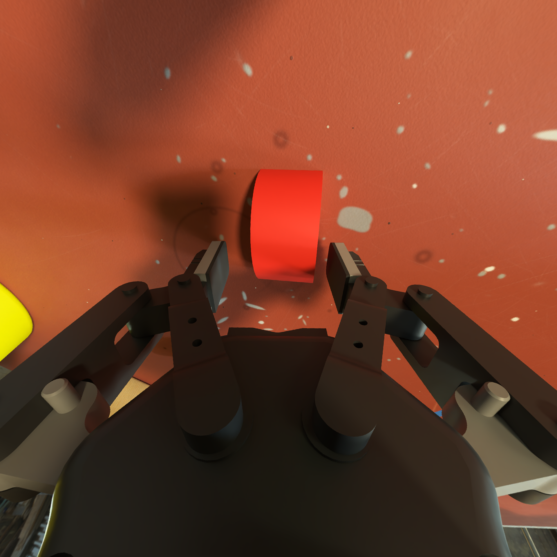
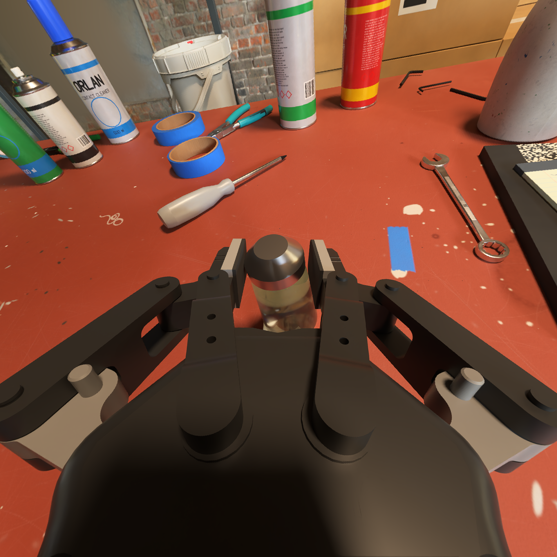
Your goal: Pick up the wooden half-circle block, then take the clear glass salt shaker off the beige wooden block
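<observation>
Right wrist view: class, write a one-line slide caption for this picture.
Right pincer brackets a clear glass salt shaker above a red workbench strewn with a screwdriver, tape rolls and spanner.

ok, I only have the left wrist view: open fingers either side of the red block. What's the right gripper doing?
Observer: The right gripper has the salt shaker upright between its fingers. The pads are close on both sides, but I can't tell if they touch.
Operator: Is it lifted yet?
Observer: Can't say. The gripper's own body hides the shaker's base, and only red table shows around it.
Operator: Anything close that it could hit?
Observer: A white-handled screwdriver lies on the table just beyond the shaker, apart from it.
</observation>
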